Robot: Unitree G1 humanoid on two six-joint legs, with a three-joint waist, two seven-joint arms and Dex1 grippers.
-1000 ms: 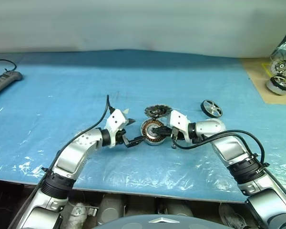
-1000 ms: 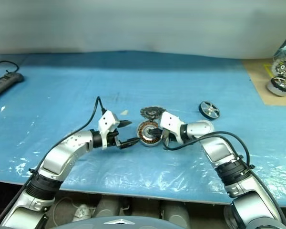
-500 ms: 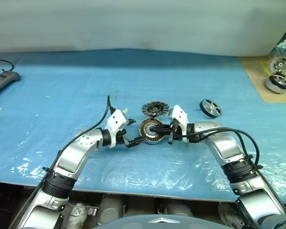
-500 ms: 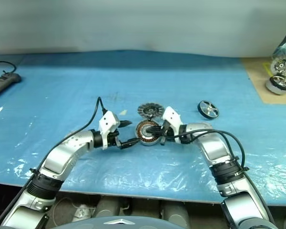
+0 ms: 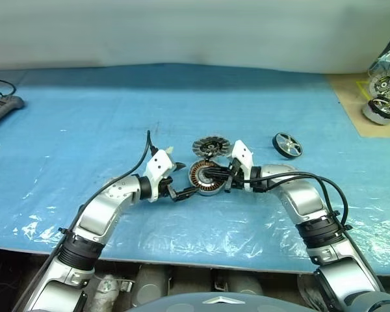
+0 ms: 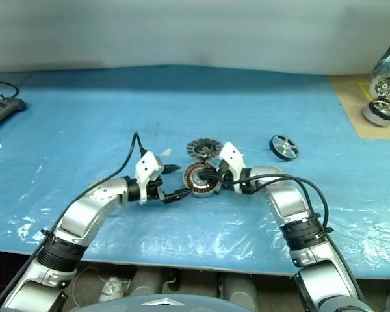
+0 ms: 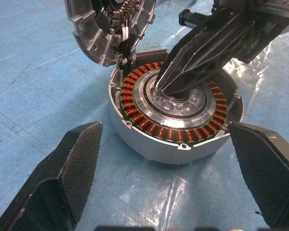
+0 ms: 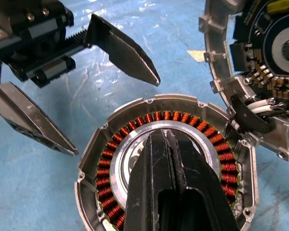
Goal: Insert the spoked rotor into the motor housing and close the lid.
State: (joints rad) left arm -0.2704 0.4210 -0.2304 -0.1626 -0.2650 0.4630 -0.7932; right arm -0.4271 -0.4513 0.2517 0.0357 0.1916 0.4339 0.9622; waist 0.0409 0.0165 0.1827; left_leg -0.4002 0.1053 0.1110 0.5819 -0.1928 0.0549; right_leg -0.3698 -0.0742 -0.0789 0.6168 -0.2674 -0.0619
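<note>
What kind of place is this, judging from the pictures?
Probably a workshop bench for motor assembly: a blue plastic sheet covers the table, the motor housing lies open, and more motor parts stand aside.

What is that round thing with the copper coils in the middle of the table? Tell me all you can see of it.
It is the motor housing: a shallow round shell of grey metal, lying flat and open-side up on the blue sheet. Inside, a ring of copper-brown windings circles a shiny silver hub with small holes. Its lid stands tilted open at one edge, joined by wires. The right gripper, shut, presses its tip on the hub. The left gripper, open, flanks the shell without touching.
</note>
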